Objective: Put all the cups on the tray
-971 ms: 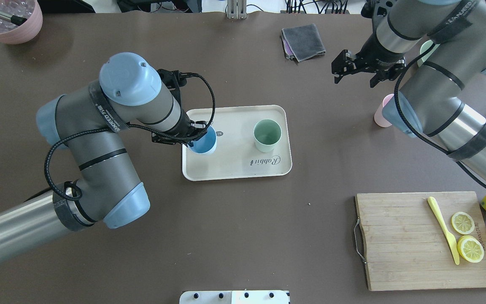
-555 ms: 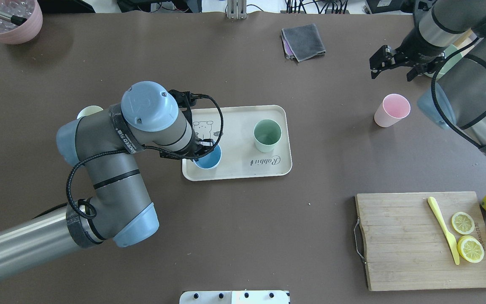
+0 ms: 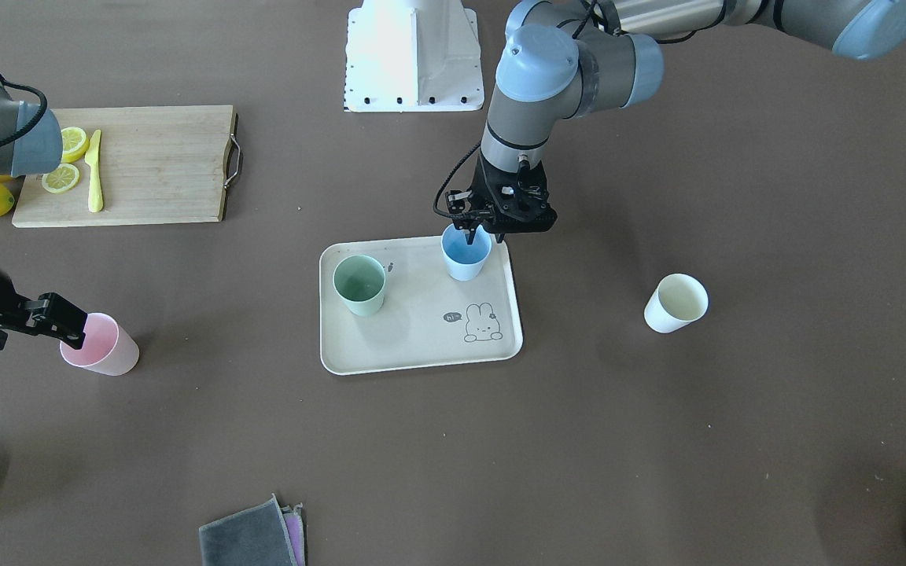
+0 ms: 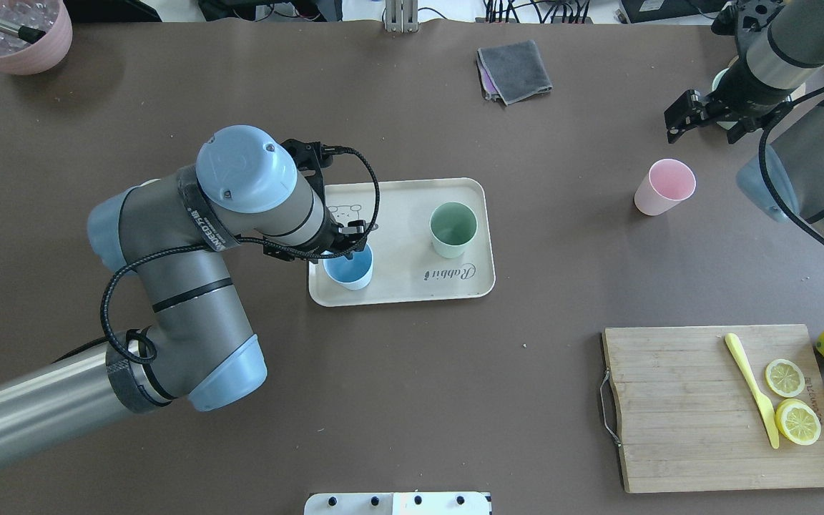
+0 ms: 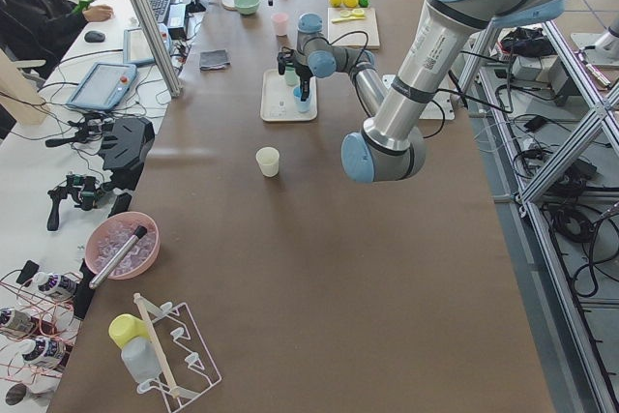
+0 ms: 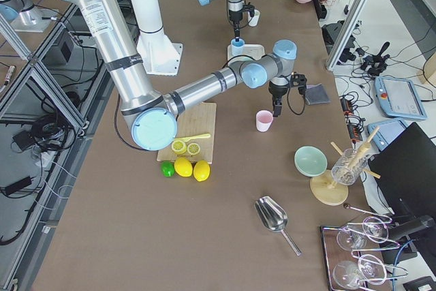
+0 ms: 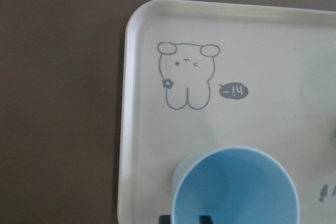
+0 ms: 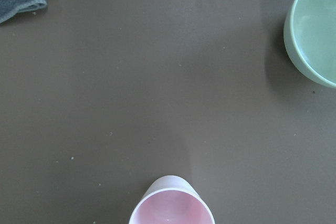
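The beige tray (image 4: 401,239) (image 3: 414,338) holds a green cup (image 4: 453,229) (image 3: 359,284) and a blue cup (image 4: 347,270) (image 3: 466,253) (image 7: 236,187) at its near left corner. My left gripper (image 4: 352,247) (image 3: 481,233) is opening on the blue cup's rim, one finger inside it. A pink cup (image 4: 662,187) (image 3: 99,354) (image 8: 171,205) stands on the table right of the tray. My right gripper (image 4: 704,123) (image 3: 68,324) is open and empty, above the table just beyond it. A cream cup (image 3: 677,303) (image 5: 268,162) stands left of the tray, mostly hidden by my left arm in the overhead view.
A wooden cutting board (image 4: 677,408) with a yellow knife and lemon slices lies near right, lemons beside it. A grey cloth (image 4: 516,70) lies at the far middle. A green bowl (image 8: 315,30) sits by the right arm, a pink bowl (image 4: 18,43) far left.
My left arm has carried the blue cup toward the tray's near left corner. My right gripper has swung right, uncovering the pink cup.
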### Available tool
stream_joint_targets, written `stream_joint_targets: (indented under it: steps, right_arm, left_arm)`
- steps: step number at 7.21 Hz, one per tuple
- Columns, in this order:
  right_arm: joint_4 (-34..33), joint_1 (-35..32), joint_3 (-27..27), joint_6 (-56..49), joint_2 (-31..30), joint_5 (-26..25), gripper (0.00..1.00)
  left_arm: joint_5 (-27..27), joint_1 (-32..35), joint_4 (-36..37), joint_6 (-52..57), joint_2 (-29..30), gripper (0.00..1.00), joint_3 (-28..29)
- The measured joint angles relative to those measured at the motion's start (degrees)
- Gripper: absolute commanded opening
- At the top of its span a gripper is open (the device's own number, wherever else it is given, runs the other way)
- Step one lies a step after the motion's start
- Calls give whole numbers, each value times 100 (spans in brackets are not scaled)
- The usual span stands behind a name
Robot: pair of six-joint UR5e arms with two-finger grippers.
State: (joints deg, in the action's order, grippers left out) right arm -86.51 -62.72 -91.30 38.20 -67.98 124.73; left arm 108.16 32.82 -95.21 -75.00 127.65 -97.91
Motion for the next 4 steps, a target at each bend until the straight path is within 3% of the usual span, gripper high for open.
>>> stream_joint_targets:
  steps: [4]
  right_arm:
    - [532,294,457,-146,-223,-273,100]
  left_arm:
    - [272,409,28,54,7,97,-211]
